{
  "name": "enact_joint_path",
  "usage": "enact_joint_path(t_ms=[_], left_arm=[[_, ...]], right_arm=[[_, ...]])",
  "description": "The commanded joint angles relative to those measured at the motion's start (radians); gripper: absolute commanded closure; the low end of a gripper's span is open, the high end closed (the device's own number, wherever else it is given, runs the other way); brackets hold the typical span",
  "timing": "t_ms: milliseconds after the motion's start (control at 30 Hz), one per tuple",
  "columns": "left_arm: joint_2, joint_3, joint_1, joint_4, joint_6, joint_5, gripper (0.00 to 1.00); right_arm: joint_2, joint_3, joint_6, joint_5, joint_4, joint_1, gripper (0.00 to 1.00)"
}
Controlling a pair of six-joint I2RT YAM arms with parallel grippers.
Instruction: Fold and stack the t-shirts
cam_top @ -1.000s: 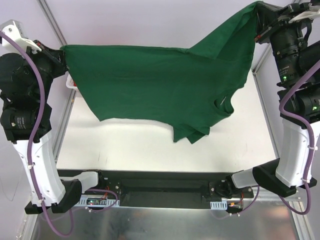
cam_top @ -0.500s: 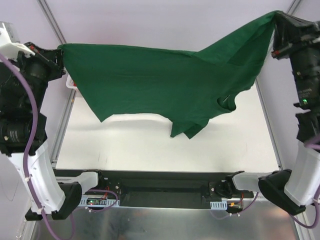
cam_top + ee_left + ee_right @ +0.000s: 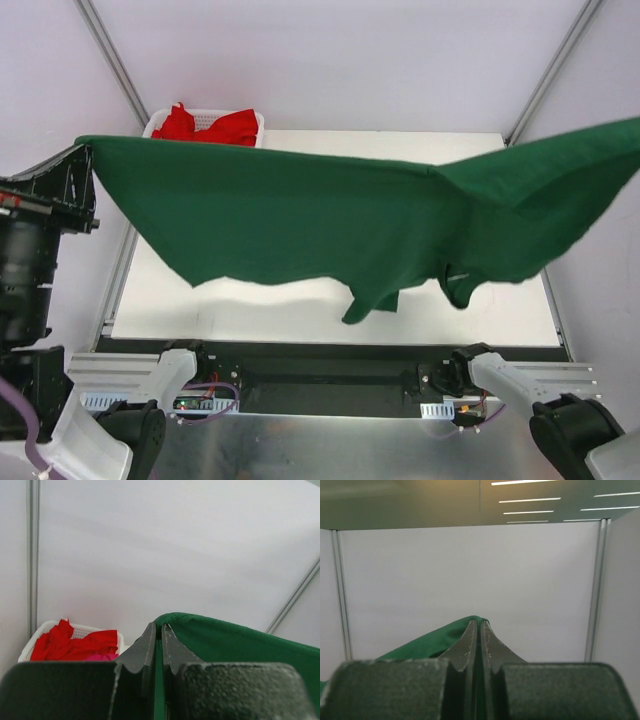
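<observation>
Green cotton hangs stretched in the air between the two arms. The green t-shirt (image 3: 330, 215) is held high above the table (image 3: 250, 305), spread wide from left to right, with its lower edge and a sleeve drooping free. The left gripper (image 3: 156, 626) has its fingers pinched together on one end of the cloth. The right gripper (image 3: 476, 623), off the edge of the top view, clamps the other end the same way. At the far left corner the white basket (image 3: 258, 120) holds a red t-shirt (image 3: 205, 126) with a scrap of pink cloth (image 3: 100, 656) beside it. This looks like the spreading step, with no fold made yet. Next, both arms probably need to come down together, keeping the cloth taut, so the hanging edge lands first and the shirt lies flat without bunching.
</observation>
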Motion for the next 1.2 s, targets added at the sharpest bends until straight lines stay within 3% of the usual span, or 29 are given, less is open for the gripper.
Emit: enact_joint_path(t_ms=[0,233,333,400,533,767,933,1167], left_arm=[[-0.005,0.047,0.006,0.012,-0.022,0.010,1.00],[0.066,-0.010,0.008,0.004,-0.018,-0.032,1.00],[0.089,-0.135,0.006,0.056,-0.016,-0.041,1.00],[0.075,-0.299,0.006,0.163,-0.030,-0.030,1.00],[0.056,-0.644,0.006,0.358,-0.067,-0.030,1.00],[0.137,-1.031,0.003,0.692,-0.116,-0.021,1.00],[0.302,-1.122,-0.017,0.892,-0.102,-0.030,1.00],[0.695,-0.940,-0.051,1.006,-0.090,-0.059,1.00]], right_arm=[[-0.055,-0.032,-0.021,-0.025,0.060,-0.071,0.99],[0.026,-0.072,-0.058,0.018,0.057,-0.074,0.99],[0.052,-0.147,-0.072,0.050,0.061,-0.074,0.99],[0.058,-0.261,-0.084,0.078,0.064,-0.073,0.99],[0.005,-0.585,-0.086,0.095,0.243,-0.074,0.99],[0.110,-0.917,-0.080,0.093,0.420,-0.082,0.99],[0.393,-0.929,-0.063,0.067,0.532,-0.122,0.99],[0.872,-0.574,-0.054,0.000,0.515,-0.171,0.99]])
